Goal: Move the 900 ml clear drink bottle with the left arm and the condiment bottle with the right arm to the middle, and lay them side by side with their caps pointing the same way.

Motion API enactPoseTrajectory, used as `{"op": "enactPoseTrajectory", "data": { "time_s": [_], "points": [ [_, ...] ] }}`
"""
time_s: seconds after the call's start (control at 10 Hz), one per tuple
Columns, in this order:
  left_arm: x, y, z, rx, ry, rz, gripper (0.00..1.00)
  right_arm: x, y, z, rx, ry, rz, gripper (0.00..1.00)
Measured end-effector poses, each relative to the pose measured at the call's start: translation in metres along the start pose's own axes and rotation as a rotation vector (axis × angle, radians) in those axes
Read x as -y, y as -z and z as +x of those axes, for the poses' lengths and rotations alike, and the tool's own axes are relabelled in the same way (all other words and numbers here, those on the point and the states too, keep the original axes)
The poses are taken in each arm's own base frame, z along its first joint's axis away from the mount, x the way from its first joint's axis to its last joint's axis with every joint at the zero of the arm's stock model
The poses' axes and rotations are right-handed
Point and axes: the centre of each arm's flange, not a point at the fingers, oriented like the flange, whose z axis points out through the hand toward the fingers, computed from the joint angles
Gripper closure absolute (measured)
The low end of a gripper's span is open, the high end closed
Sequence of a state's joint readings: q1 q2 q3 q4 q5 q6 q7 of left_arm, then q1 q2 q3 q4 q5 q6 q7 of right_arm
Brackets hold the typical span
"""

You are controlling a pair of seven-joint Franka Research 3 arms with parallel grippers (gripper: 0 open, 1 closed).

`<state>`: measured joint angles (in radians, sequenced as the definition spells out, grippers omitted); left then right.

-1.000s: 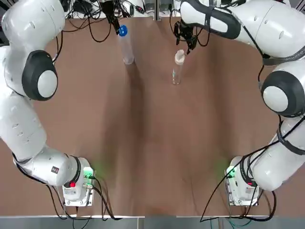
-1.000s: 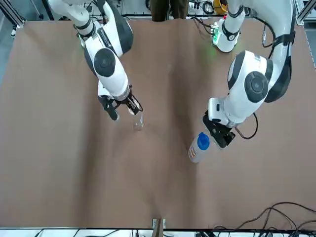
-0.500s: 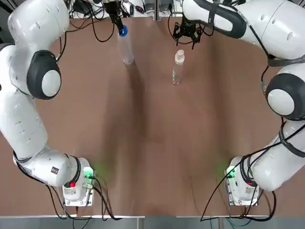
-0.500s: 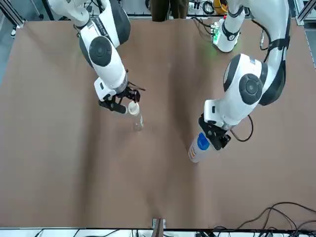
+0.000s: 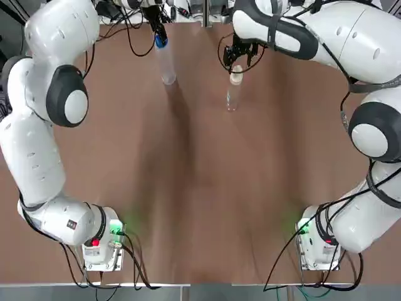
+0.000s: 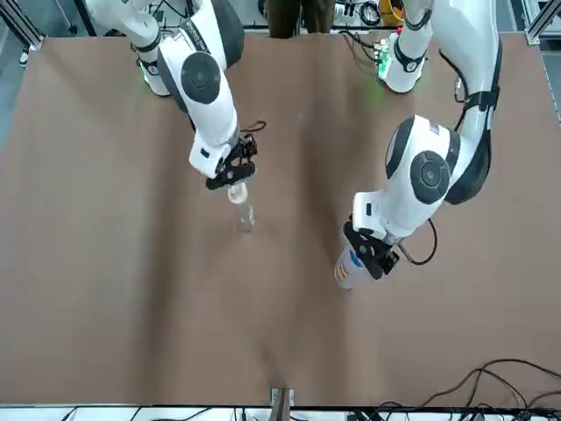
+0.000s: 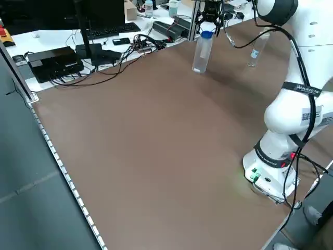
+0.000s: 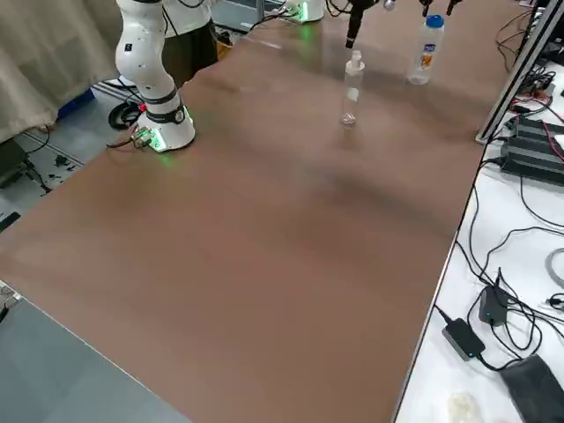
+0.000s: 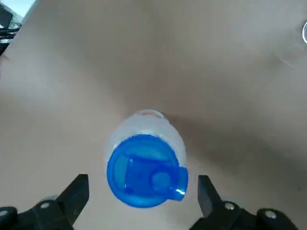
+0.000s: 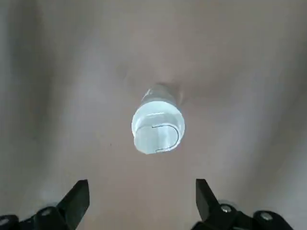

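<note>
The clear drink bottle (image 5: pixel 166 66) with a blue cap (image 9: pixel 144 170) stands upright at the far left-centre of the table. My left gripper (image 9: pixel 142 181) hangs open just above that cap, a finger (image 9: pixel 72 196) on either side of it. To its right, the smaller condiment bottle (image 5: pixel 233 93) with a white cap (image 10: pixel 157 125) also stands upright. My right gripper (image 10: pixel 141 186) is open over its cap and does not touch it. From across the table, the left gripper (image 6: pixel 372 254) covers the drink bottle's (image 6: pixel 346 272) top and the right gripper (image 6: pixel 232 174) sits above the condiment bottle (image 6: pixel 244 210).
Brown table (image 5: pixel 200 188) stretches bare from the bottles to the arm bases (image 5: pixel 103 241) (image 5: pixel 316 241) at the near corners. Cables and electronics (image 7: pixel 78 57) lie beyond the table's far edge, with a metal post (image 5: pixel 205 12) at its middle.
The right gripper has turned and shifted from beside the condiment bottle to over its white cap. The left gripper has slid over the blue cap. Neither bottle has moved.
</note>
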<state>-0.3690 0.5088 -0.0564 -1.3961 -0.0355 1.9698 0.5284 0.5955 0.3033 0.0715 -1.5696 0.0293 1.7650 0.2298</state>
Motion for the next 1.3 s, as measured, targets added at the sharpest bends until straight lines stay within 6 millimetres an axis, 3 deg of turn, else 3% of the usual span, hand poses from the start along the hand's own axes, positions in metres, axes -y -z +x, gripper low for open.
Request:
{"op": "enactPoseTrajectory", "data": {
  "time_s": [0.4, 0.7, 0.9, 1.1, 1.3],
  "points": [
    [-0.003, -0.009, 0.002, 0.01, -0.005, -0.007, 0.0, 0.011, -0.008, 0.0, -0.028, 0.399, -0.076, 0.03],
    [-0.003, -0.013, 0.003, 0.015, -0.005, -0.009, 0.0, 0.004, -0.023, 0.005, -0.058, 0.662, -0.102, 0.03],
    [-0.002, -0.012, 0.003, 0.014, 0.031, -0.008, 0.03, -0.003, -0.024, 0.008, -0.065, 0.802, -0.112, 0.03],
    [-0.002, -0.012, 0.003, 0.016, 0.048, -0.003, 0.17, -0.009, -0.026, 0.009, -0.056, 0.934, -0.117, 0.03],
    [-0.002, -0.012, 0.003, 0.018, 0.048, 0.001, 0.19, -0.009, -0.028, 0.009, -0.052, 1.042, -0.122, 0.02]
  ]
}}
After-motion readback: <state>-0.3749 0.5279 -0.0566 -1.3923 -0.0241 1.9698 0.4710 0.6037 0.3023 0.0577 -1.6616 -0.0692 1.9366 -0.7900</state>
